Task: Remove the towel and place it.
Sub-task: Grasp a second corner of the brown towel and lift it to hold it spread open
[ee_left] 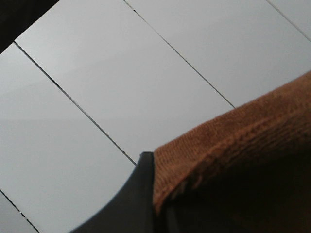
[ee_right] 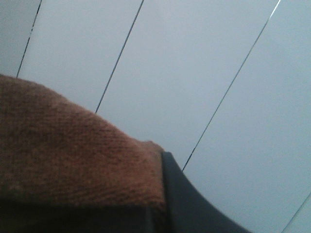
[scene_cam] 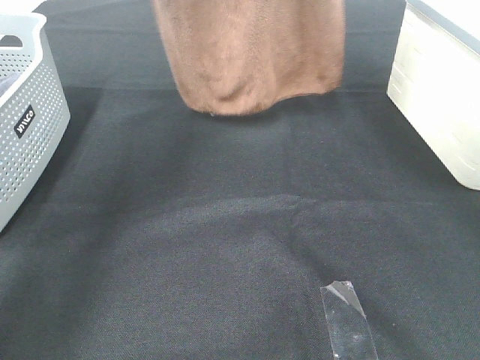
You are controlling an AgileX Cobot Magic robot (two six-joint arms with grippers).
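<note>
While the left end effector [ee_left: 156, 213] and right end effector [ee_right: 163, 213] each pinch shut on its top edge, the large brown terry towel [scene_cam: 251, 56] hangs over the far side of the black fabric worktop [scene_cam: 225, 240], so both should travel level and together

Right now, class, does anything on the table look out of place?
A strip of clear tape lies alone on the black table cover, near the front, skewed, far from the hanging towel.
</note>
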